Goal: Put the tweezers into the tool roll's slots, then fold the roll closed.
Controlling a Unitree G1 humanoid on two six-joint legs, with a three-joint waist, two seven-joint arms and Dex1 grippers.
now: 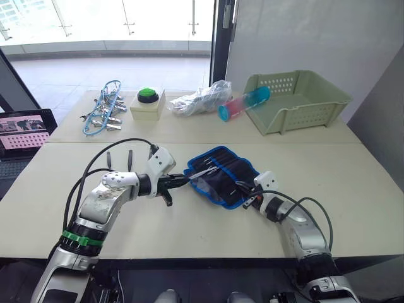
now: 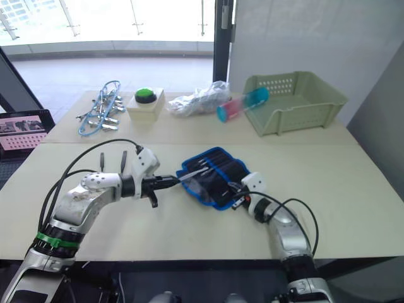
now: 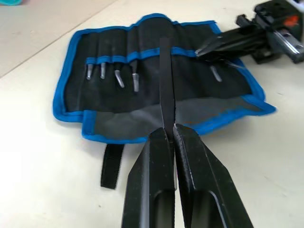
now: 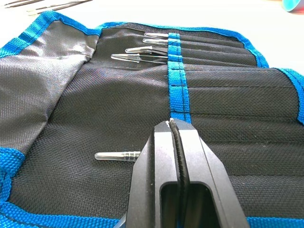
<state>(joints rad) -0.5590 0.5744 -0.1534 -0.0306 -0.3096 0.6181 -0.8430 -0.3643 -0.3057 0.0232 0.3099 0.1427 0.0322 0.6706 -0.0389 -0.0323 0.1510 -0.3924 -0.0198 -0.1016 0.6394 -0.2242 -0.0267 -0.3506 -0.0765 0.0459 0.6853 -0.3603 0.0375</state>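
Tweezers [image 3: 166, 80] pinched in left hand [image 3: 170, 135] over tool roll [image 3: 95, 123].

near the table's [image 1: 353, 189] far edge sit a green plastic basket [image 1: 298, 101] at the right corner, a blue-and-pink tube [image 1: 243, 103] leaning on its rim, a crumpled clear bag [image 1: 201, 99], a green button box [image 1: 148, 103] and blue-corded silver clips [image 1: 104, 113].

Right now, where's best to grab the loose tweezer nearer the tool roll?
Probably mid-length on the loose tweezer, coming straight down from above: it lies flat on the table, pointing away from the robot, so fingers should close across its narrow width.
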